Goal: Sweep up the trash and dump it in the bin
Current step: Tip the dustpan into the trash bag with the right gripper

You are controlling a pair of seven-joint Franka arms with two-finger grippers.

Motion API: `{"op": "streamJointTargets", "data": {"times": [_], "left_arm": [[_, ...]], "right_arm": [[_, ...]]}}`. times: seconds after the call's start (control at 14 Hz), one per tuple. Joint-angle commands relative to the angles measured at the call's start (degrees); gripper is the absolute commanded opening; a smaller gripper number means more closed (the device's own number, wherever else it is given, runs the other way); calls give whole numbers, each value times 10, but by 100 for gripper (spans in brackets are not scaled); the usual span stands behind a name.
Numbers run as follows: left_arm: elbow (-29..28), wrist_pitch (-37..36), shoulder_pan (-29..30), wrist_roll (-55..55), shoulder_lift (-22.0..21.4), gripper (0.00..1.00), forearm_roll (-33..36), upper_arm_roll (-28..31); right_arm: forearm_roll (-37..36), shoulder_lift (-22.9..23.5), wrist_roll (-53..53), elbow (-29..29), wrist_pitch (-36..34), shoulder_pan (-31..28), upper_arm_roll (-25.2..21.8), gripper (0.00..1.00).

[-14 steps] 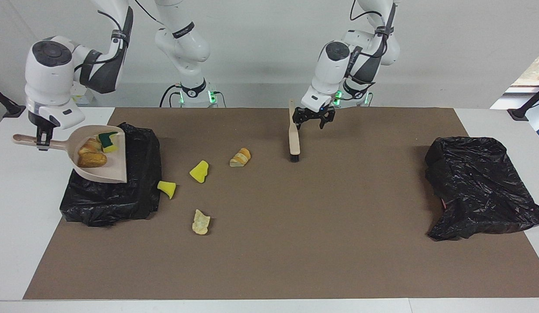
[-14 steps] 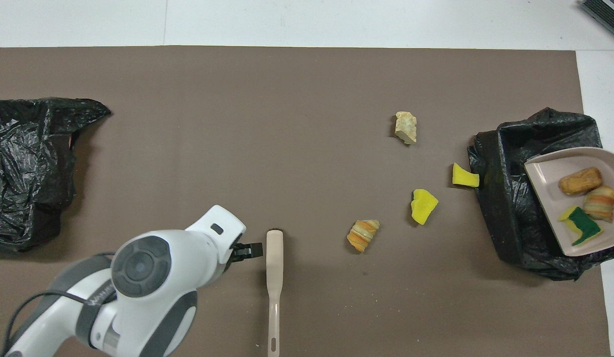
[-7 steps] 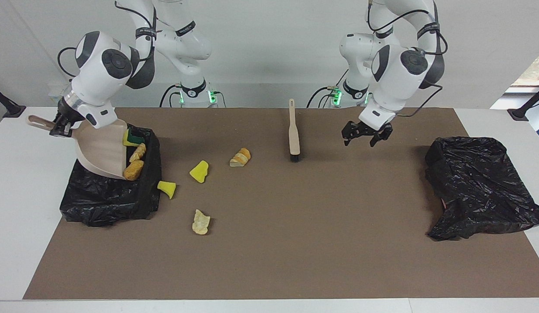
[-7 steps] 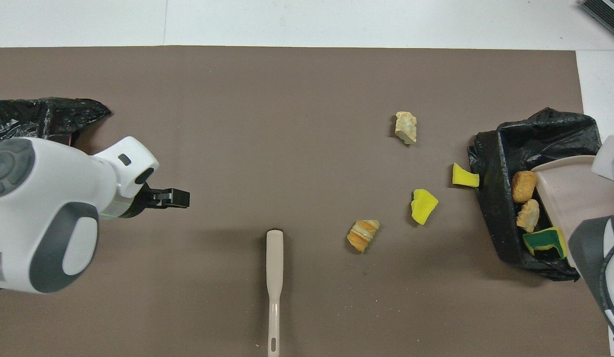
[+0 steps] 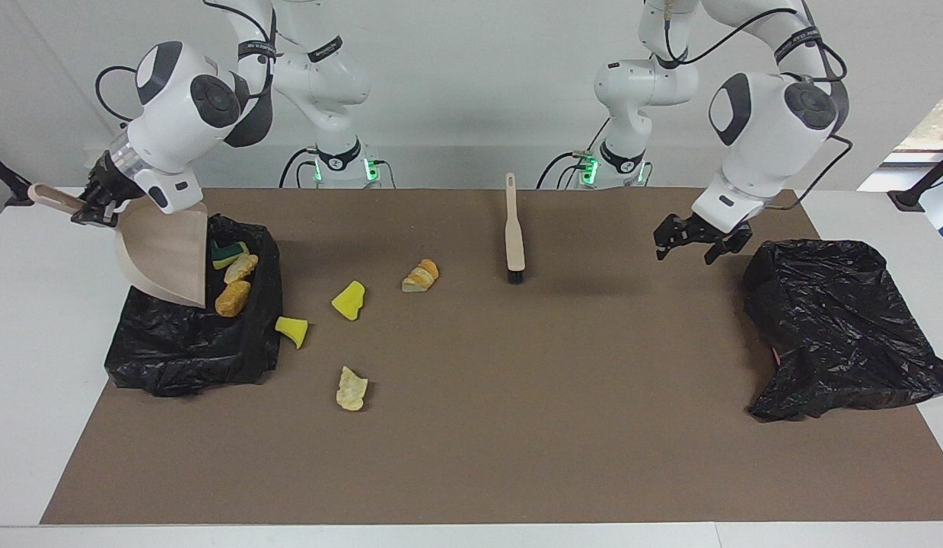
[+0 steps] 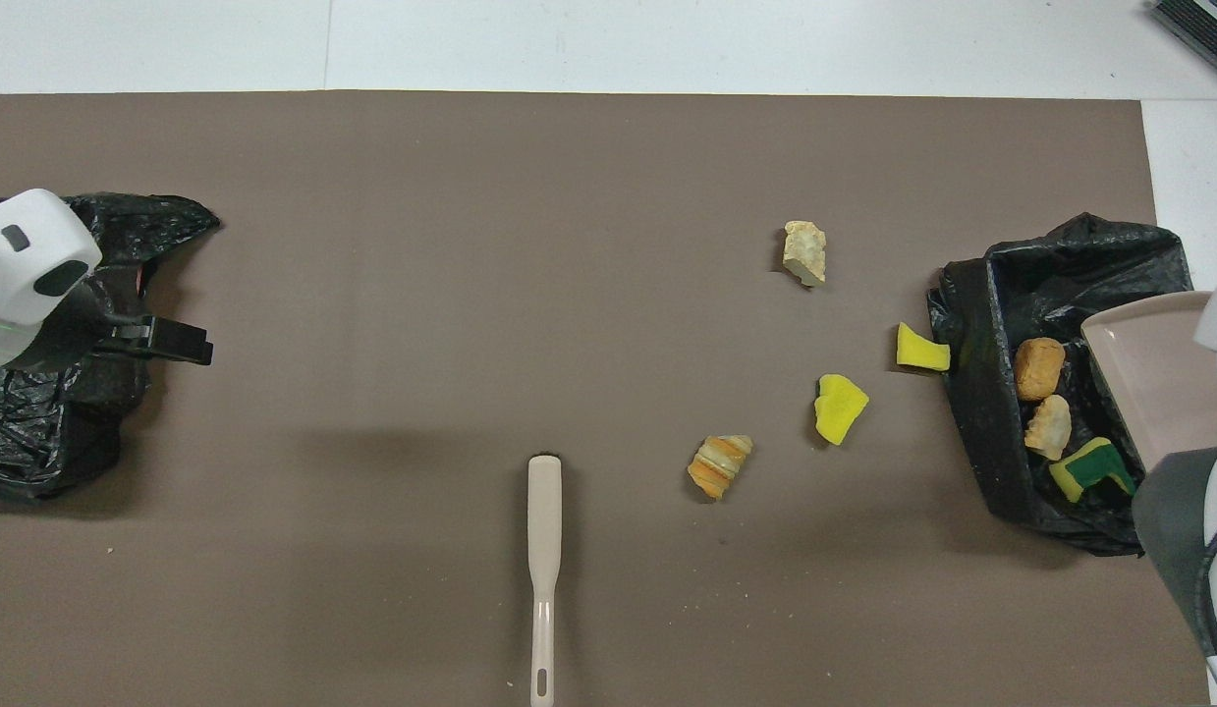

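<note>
- Now that the dustpan (image 5: 165, 257) is tipped steeply over the bin (image 5: 189, 346) at the right arm's end of the table, its load has slid out: a second ago three pieces rode in the pan, and now the green-backed sponge (image 5: 227, 253) and two bread lumps (image 5: 233, 298) lie inside the bin.
- That finishes one dump, as it looks, yet four pieces of trash wait on the mat (image 5: 517, 457) beside the bin: a yellow sponge (image 5: 292, 330) touching the bag, another (image 5: 350, 300) nearby, a striped bread piece (image 5: 421, 275) nearer the robots and a pale lump (image 5: 352, 389) farther from them.
- Away from the brush (image 5: 514, 237), which lies untouched on the mat, the left gripper (image 5: 692, 245) has swung to hover by the other bag (image 5: 836, 327), fingers spread and holding nothing.
- Pressed together, the right gripper (image 5: 94, 209) pinches the dustpan's handle above the bin.
</note>
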Motion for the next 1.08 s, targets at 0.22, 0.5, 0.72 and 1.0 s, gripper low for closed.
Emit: {"op": "streamJointTargets", "data": {"times": [0.22,0.5,0.72,1.0], "left_arm": [[140,-168,18,-1,8,100,11,-6],[145,-189,15,-9,-21,100,36,-7],[137,-173,13,-3,-24,100,38,-7],[138,-172,15,-8,-23,100,37,-8]], "right_arm": [[135,51,82,83,-53,38,11,0],[207,99,210,143,-123,111,14,0],[274,171,378,216,-182,171,15,0],[372,234,589,279,-181,220,14,0]]}}
